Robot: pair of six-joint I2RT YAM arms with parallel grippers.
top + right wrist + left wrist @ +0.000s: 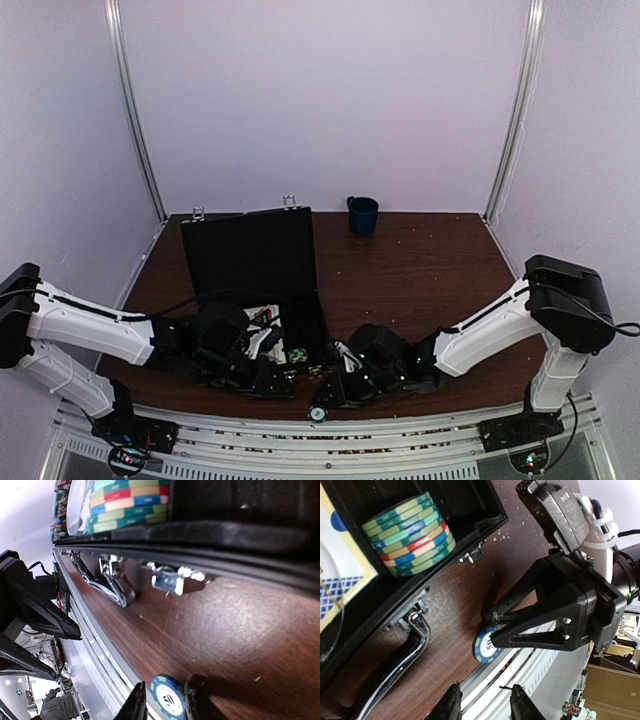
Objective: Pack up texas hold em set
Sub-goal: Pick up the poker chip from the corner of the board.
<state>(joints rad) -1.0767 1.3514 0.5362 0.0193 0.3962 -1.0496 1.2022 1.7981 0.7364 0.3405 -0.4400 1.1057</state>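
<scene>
While straddling loose chip (169,696) with right gripper (164,702), jaws apart, not yet pinching; left gripper (485,702) parted, empty. Chip flat on table (240,630) at near edge, outside open case (250,255), stacked chips (410,535) inside. Light, hard, slick: probably pinch across rim, squarely, or risk skidding off.

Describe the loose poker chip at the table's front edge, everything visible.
The loose poker chip is a round plastic-looking disc with a blue-and-green striped rim and a pale centre marked 50. It lies flat on the brown table at its near edge, outside the case, between the right gripper's fingers; contact is unclear.
</scene>
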